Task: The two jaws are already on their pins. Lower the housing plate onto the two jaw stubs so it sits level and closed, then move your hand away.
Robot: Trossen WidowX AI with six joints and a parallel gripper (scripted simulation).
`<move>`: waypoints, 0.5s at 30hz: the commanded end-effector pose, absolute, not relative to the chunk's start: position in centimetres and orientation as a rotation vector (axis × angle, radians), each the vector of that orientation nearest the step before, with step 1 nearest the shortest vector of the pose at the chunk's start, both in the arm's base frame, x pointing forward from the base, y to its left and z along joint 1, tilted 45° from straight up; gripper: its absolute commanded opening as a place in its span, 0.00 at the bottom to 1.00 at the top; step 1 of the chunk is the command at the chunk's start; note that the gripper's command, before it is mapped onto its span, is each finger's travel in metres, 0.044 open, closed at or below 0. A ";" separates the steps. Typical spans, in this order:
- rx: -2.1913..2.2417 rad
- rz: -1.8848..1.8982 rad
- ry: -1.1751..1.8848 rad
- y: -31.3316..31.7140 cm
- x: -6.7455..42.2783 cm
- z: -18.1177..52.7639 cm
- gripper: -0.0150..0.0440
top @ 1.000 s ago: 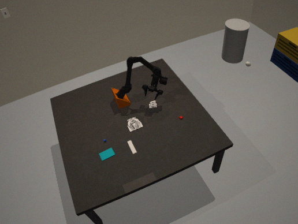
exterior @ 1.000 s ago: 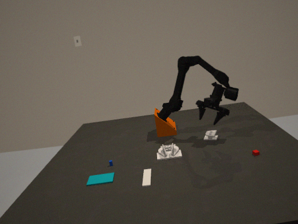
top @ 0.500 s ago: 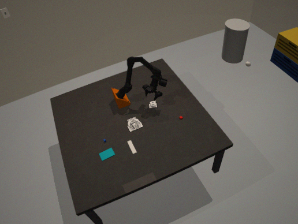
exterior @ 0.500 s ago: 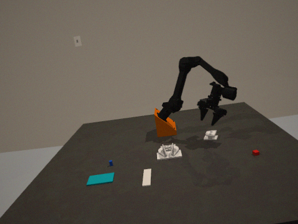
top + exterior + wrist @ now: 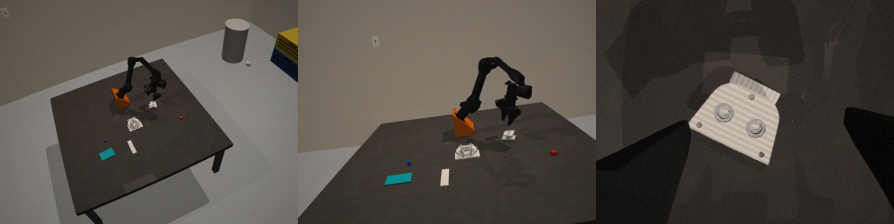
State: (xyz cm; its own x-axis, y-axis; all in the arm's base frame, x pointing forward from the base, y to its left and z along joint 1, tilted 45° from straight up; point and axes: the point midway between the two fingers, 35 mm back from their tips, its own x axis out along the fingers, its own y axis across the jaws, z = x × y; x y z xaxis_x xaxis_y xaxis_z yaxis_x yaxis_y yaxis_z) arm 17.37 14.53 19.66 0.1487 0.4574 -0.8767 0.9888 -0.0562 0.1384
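The white housing plate (image 5: 153, 103) (image 5: 509, 133) (image 5: 738, 117) has two large round holes and three small ones. It rests slightly tilted on a small white stand (image 5: 508, 138). The white jaw base (image 5: 131, 129) (image 5: 467, 157) lies in front of the orange mount, with two thin upright jaws (image 5: 472, 150) on it. Its pins and stubs are too small to make out. My gripper (image 5: 151, 97) (image 5: 506, 122) (image 5: 769, 121) is open and empty, above the housing plate. In the wrist view, the left finger overlaps the plate's left corner and the right finger stands well to its right.
The orange mount (image 5: 121, 101) (image 5: 464, 130) holds the arm's base. A red cube (image 5: 181, 117) (image 5: 554, 152) lies to the right. A blue piece (image 5: 104, 140) (image 5: 409, 163), a teal slab (image 5: 107, 154) (image 5: 398, 179) and a cream strip (image 5: 131, 146) (image 5: 444, 177) lie nearer the front.
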 end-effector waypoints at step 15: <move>2.001 -1.053 1.507 13.9 18.6 20.5 1.00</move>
State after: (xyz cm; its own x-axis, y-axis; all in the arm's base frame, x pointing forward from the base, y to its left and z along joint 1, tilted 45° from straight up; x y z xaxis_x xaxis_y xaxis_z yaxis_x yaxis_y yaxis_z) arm 18.45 14.03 20.51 0.1284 0.5964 -0.7924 0.9556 -0.2879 -0.0619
